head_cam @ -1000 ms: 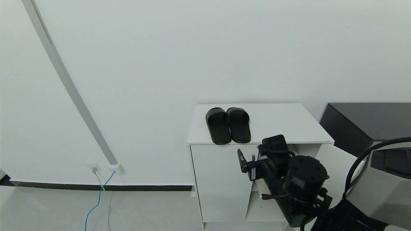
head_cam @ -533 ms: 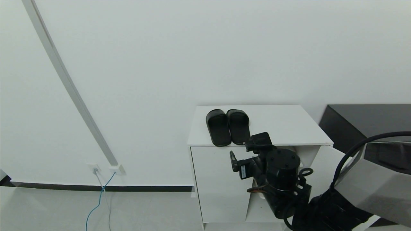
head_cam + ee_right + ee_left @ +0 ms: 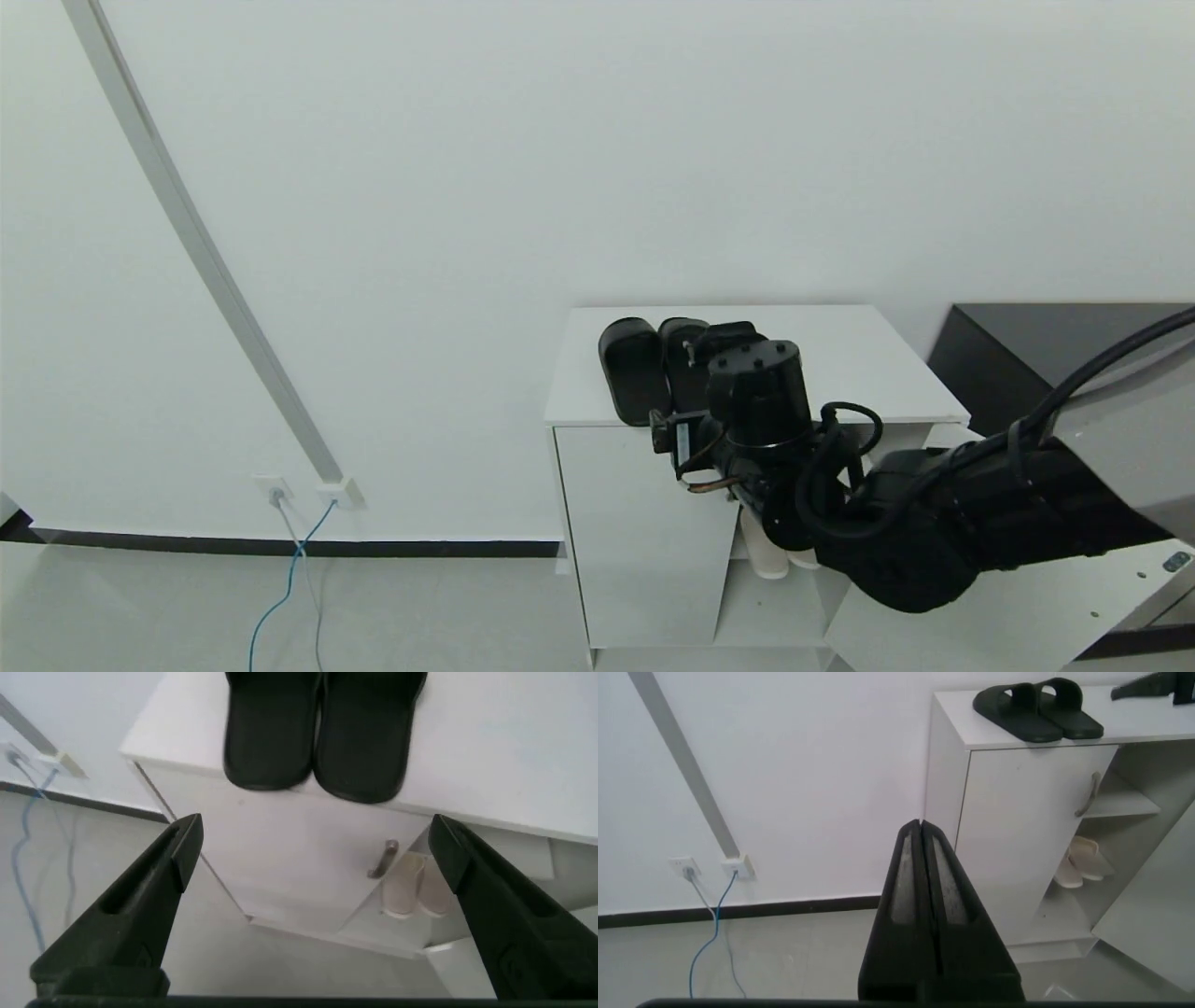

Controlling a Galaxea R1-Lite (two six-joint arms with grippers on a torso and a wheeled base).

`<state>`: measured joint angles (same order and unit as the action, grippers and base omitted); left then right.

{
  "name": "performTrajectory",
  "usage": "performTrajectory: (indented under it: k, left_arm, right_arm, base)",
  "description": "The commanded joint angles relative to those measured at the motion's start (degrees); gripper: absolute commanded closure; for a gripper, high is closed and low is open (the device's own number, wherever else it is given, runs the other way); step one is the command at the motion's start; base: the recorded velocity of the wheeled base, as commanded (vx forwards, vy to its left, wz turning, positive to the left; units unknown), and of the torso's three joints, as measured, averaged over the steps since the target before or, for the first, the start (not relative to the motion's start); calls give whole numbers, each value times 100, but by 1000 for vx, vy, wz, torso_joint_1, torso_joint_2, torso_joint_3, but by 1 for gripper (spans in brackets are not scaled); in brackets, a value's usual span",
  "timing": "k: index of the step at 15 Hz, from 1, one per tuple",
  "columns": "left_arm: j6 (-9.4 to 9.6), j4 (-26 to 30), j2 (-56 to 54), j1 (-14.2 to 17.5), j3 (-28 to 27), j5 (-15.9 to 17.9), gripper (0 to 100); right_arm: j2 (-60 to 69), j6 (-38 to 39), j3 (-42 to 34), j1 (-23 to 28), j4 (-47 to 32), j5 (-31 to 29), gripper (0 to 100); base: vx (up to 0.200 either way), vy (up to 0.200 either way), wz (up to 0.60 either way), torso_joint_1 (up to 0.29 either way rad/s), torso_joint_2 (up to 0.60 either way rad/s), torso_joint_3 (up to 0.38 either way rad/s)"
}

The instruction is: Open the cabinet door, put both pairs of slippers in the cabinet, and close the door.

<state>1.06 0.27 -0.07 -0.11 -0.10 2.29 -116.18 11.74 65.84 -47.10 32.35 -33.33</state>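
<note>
White two-door cabinet (image 3: 840, 364) against white wall. Pair of black rubber slide slippers (image 3: 633, 369) lies side by side, touching, on cabinet top near left front edge. Right tool (image 3: 316, 826) spread wide, empty, at front edge of top, just before black pair. Right door (image 3: 990, 616) swung open; left door (image 3: 644, 532) closed, metal handle (image 3: 381, 859) at its inner edge. Pair of pale cream slippers (image 3: 1083, 859) on shelf inside open compartment. Left tool (image 3: 921, 831) pressed fully together, empty, well apart from cabinet.
</note>
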Motion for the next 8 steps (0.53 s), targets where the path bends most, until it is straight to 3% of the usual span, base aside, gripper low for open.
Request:
performTrajectory:
  k: [1,4,8]
  left_arm:
    - [-1,0,7,2,1,-1,100]
    - [-1,0,7,2,1,8,100]
    - [8,0,7,2,1,8,100]
  right_arm:
    - [174,127,386,-36,-273,2,0]
    - [218,180,377,-80,-405,2,0]
    - [218,232,289,-106,-379,-7,0]
  base:
    - [0,0,0,0,0,0]
    - [0,0,0,0,0,0]
    - [200,0,0,2,2,1]
